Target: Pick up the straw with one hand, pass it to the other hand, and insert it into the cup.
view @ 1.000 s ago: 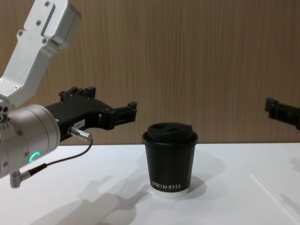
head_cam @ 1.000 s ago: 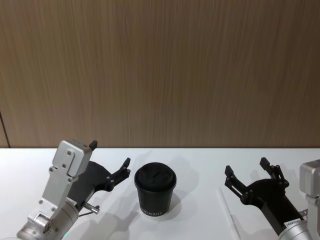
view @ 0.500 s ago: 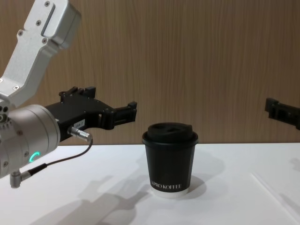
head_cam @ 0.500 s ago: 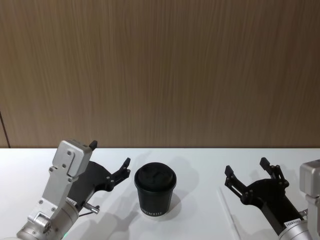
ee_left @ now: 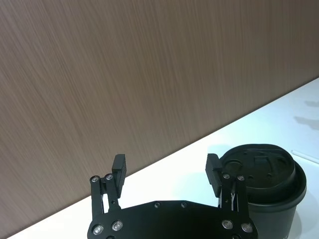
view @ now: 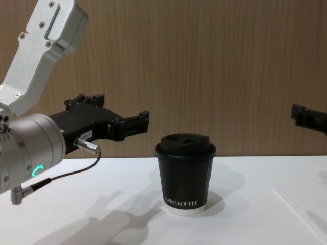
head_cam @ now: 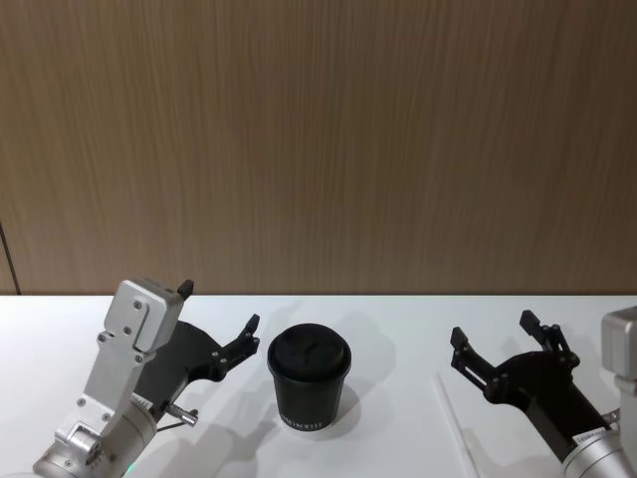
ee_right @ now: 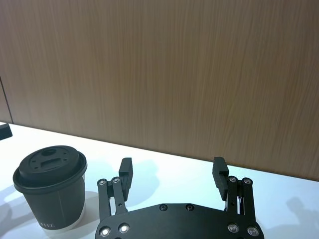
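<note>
The straw (head_cam: 453, 418) is seen lying flat on the white surface (head_cam: 388, 329), toward its near right corner. It is set well apart from the cup (head_cam: 309, 383) and touched by neither claw. The right claw (head_cam: 493, 331) is held in the air just beside the straw, on the side of the surface's right edge. Its fingers are spread wide with nothing between them, and the tips are pointed toward the far edge. In the chest view that claw is found well up off the surface, so straw and claw are kept apart. In the head view the straw's far end is placed near the claw's cup-side fingertip, and its length is run back toward the near edge alongside the claw's black body. The cup is stood upright with its lid on, about midway between the left and right edges. The left claw (head_cam: 219, 307) is held raised just beside the cup, on the left-edge side, with its fingers likewise spread and empty.
</note>
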Motion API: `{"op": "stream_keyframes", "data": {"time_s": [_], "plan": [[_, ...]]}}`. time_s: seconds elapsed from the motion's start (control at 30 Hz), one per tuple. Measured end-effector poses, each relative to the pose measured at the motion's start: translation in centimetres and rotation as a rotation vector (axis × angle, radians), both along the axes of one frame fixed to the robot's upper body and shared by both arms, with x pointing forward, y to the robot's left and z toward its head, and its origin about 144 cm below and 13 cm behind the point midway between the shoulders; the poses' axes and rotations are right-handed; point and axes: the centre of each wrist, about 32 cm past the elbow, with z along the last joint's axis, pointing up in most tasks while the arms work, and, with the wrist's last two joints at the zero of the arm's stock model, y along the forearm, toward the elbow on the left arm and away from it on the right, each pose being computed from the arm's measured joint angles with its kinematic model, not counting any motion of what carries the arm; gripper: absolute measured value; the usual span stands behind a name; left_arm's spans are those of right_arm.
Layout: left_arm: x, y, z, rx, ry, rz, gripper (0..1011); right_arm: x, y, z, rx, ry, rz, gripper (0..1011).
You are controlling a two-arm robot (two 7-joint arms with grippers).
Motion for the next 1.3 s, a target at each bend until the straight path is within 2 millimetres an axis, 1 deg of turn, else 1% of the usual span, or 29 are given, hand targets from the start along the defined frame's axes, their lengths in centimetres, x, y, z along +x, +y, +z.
{"op": "stream_keyframes", "data": {"time_s": [0.47,0.7,0.93,1.3], "plan": [[0.0,0.0,0.0,0.000,0.000,0.000,1003,-0.2,-0.8,2.8,-0.015,0.088,0.014,1001],[0.0,0.0,0.0,0.000,0.000,0.000,1003,-0.7,-1.0,4.0,-0.019,0.175,0.018,1001],[0.0,0.0,0.0,0.000,0.000,0.000,1004,-1.1,-0.9,4.6,-0.023,0.265,0.018,1001],[0.0,0.0,0.0,0.000,0.000,0.000,1004,-1.4,-0.6,4.9,-0.053,0.400,0.018,1001]]}}
